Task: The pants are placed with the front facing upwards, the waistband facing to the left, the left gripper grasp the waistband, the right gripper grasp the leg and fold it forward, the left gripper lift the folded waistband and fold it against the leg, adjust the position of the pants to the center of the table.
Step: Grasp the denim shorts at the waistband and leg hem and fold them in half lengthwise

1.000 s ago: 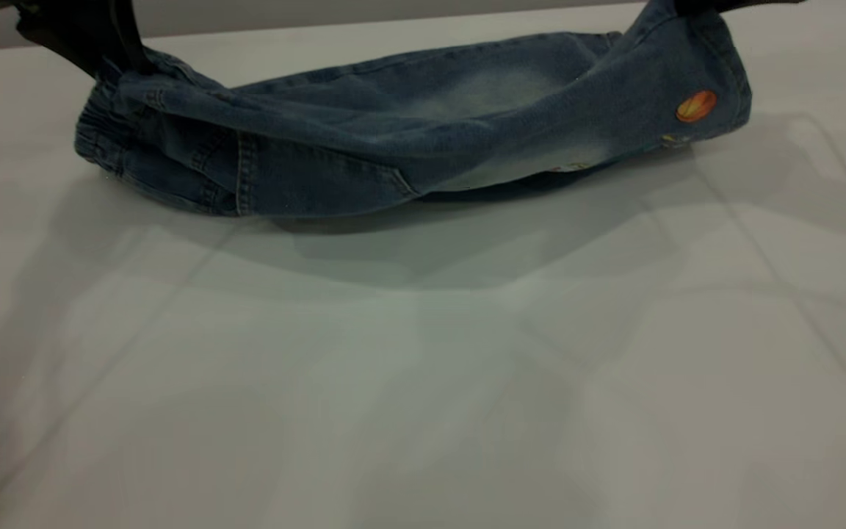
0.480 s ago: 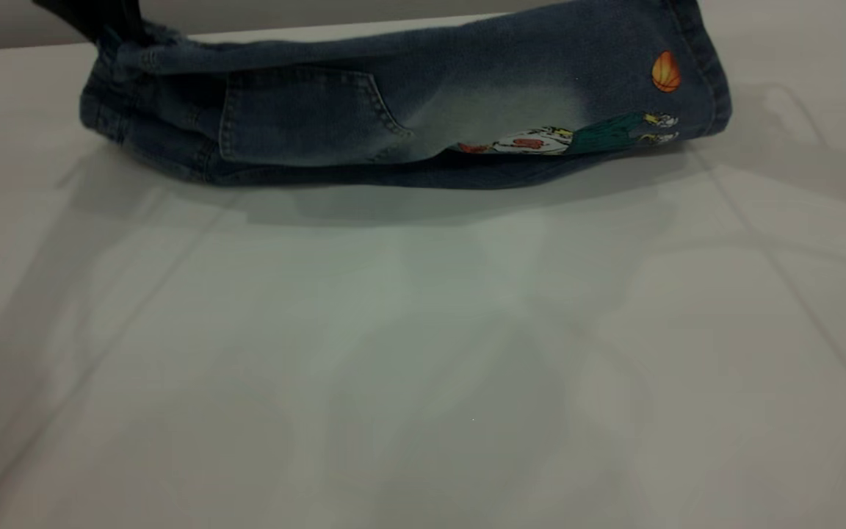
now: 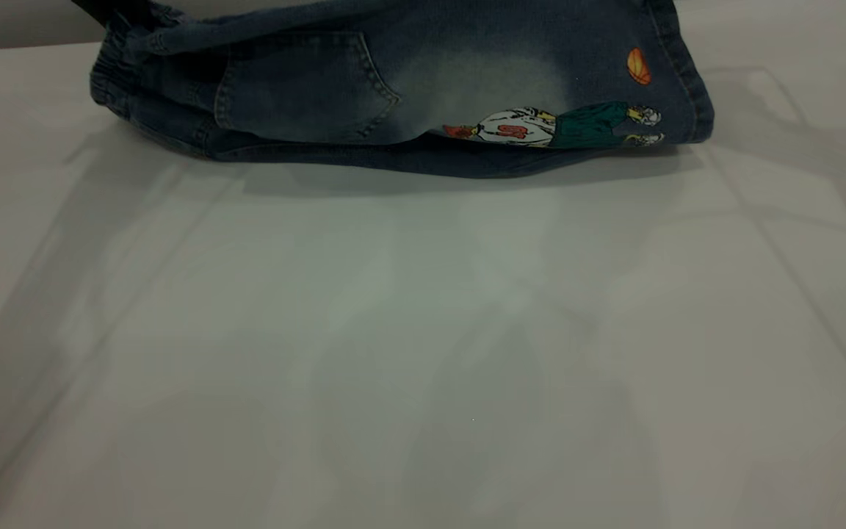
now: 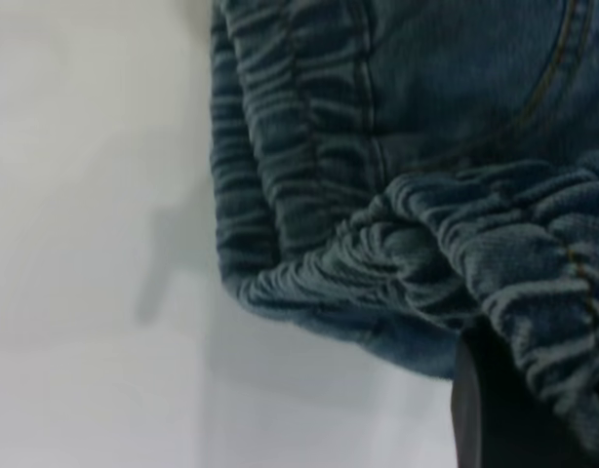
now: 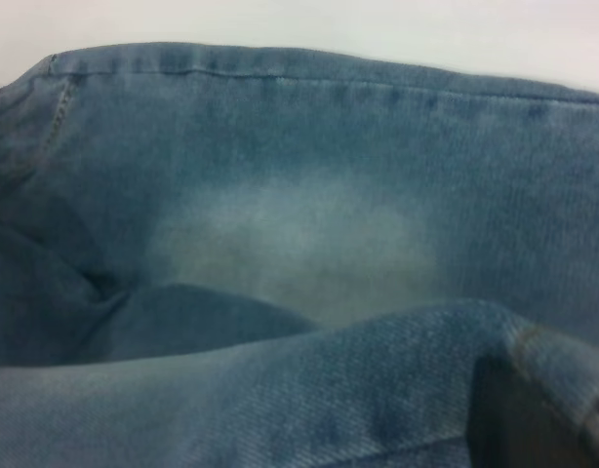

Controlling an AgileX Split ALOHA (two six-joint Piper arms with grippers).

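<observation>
Denim has risen further over the last second: we have the pants hoisted along their far edge, so the back pocket and a cartoon print still face the exterior camera. The lower fold still trails on the surface near its far side. Our left gripper is clamped on the waistband; our right gripper is pinched on the leg cloth. We judge the forward fold is mid-swing; both ends must travel together away from us.
</observation>
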